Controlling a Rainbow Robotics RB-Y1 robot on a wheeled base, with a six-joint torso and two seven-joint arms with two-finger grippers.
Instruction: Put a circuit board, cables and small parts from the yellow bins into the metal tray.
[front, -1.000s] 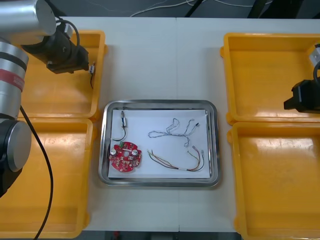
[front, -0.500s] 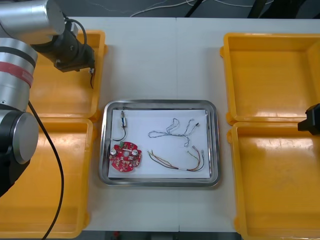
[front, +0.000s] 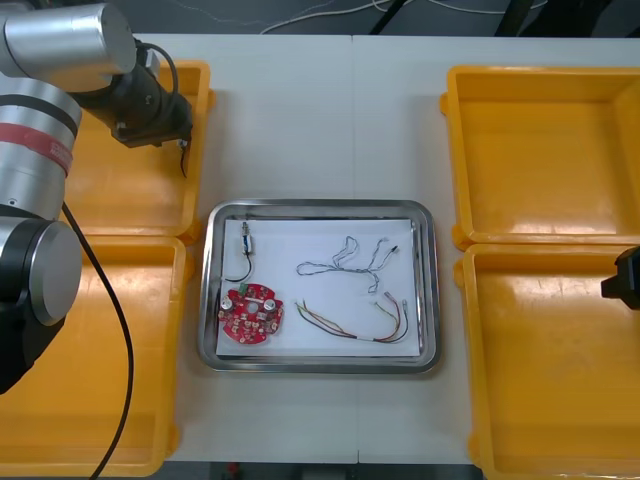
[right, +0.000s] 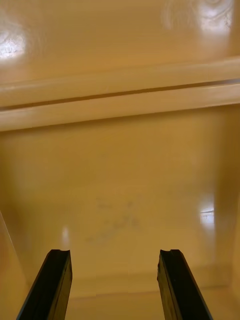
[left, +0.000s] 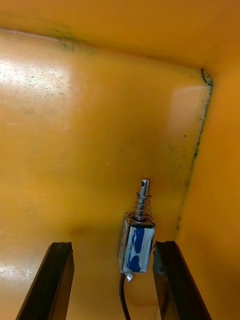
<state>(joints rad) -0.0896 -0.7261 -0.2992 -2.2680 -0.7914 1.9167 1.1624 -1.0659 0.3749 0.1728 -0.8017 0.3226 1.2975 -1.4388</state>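
The left gripper (left: 114, 248) hangs low inside the far left yellow bin (front: 100, 195), its fingers (left: 167, 272) standing apart. A small metal part (left: 136, 242) lies on the bin floor between them, much nearer the finger on the bin-wall side and just short of touching it. Its sprung pin points away from the gripper, and a thin black wire (left: 122, 300) leaves its other end. Seen from the front, the part sits right beside the bin wall that faces the metal tray (front: 318, 207).

The tray lies in the middle of the desk (front: 320, 110) and holds a red circuit board (front: 252, 312), another small metal part with a black wire (front: 243, 258), a twisted blue and white cable (front: 350, 258) and a red and yellow cable (front: 355, 322).

The right gripper (right: 115, 256) is over the near right yellow bin (front: 550, 380), fingers apart above its bare floor.

Compared with half a second ago, the left gripper has barely shifted over the part. The right arm has slid nearer along the desk's right edge, from the rim between the two right bins to over the near one. The tray's contents have not moved.
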